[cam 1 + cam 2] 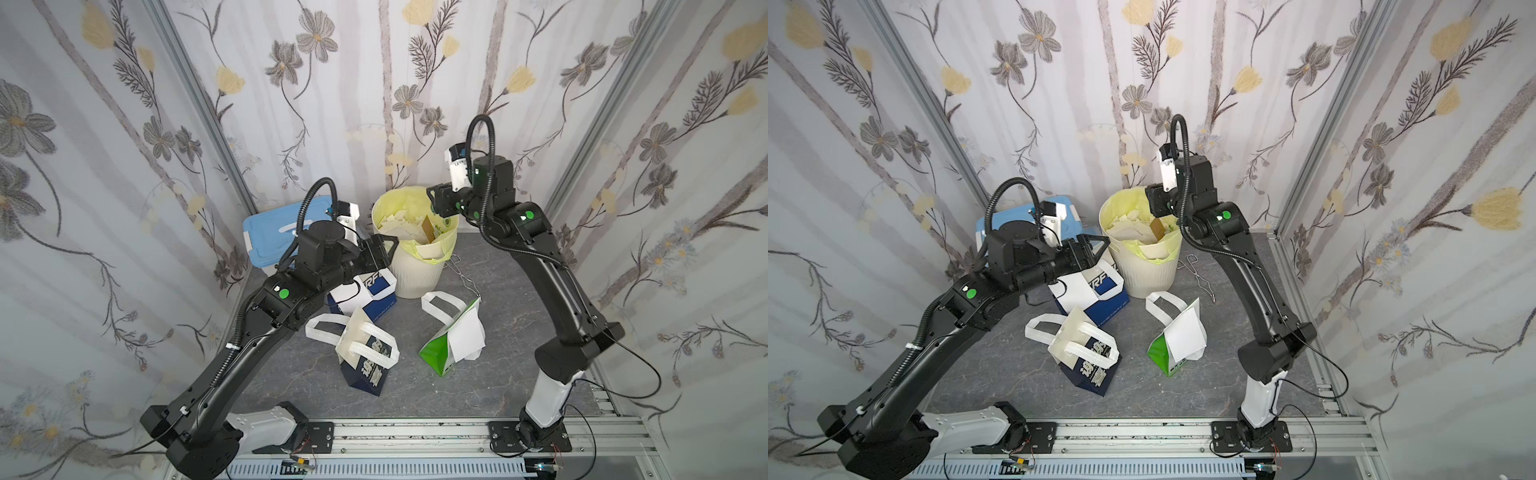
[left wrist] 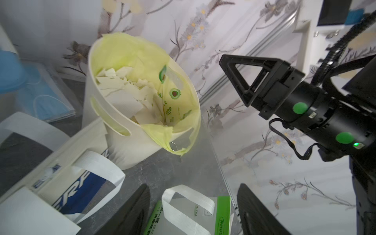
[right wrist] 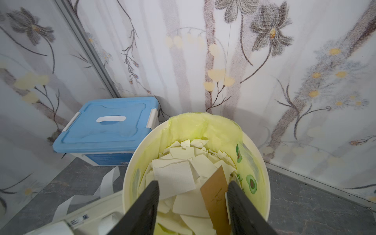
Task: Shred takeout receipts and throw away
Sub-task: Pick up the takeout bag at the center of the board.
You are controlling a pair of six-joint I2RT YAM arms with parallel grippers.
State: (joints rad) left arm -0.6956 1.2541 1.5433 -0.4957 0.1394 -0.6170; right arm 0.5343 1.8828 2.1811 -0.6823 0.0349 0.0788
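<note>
Aluminium rail (image 1: 415,432) at the near edge carries both arm bases. Beyond it, on the grey tabletop (image 1: 519,332):

1. Near centre: a navy bag (image 1: 365,374) lies on its side, white loop handles across its pale face.
2. Right of it: a green-and-white bag (image 1: 436,353) lies tilted. One whole takeout receipt (image 1: 465,336), a plain white sheet, rests against its upper face; both top views show it (image 1: 1185,336).
3. Farther left: a blue-and-white bag (image 1: 1108,291) stands upright just beside the bin, with a second white sheet (image 1: 1077,291) against its near face.
4. A thin wire item (image 1: 465,278) lies on the tabletop right of the bin.

Left gripper (image 2: 193,186): above the blue-and-white bag, just left of the bin. Its fingers (image 2: 138,209) stand wide apart with nothing between them.

Far centre: a cream waste bin (image 1: 415,274) with a yellow-green liner. It contains torn receipt pieces (image 3: 177,177) piled near the rim, and one brown card piece (image 3: 215,193) standing on edge at the right.

Right gripper (image 3: 193,183): above the far right part of the bin opening, pointing nearly level across it. Its jaws are parted and empty; the torn pieces lie below them.

Far left: a blue-lidded storage box (image 3: 107,124) is closed and sits against the floral wall, just left of the bin.
</note>
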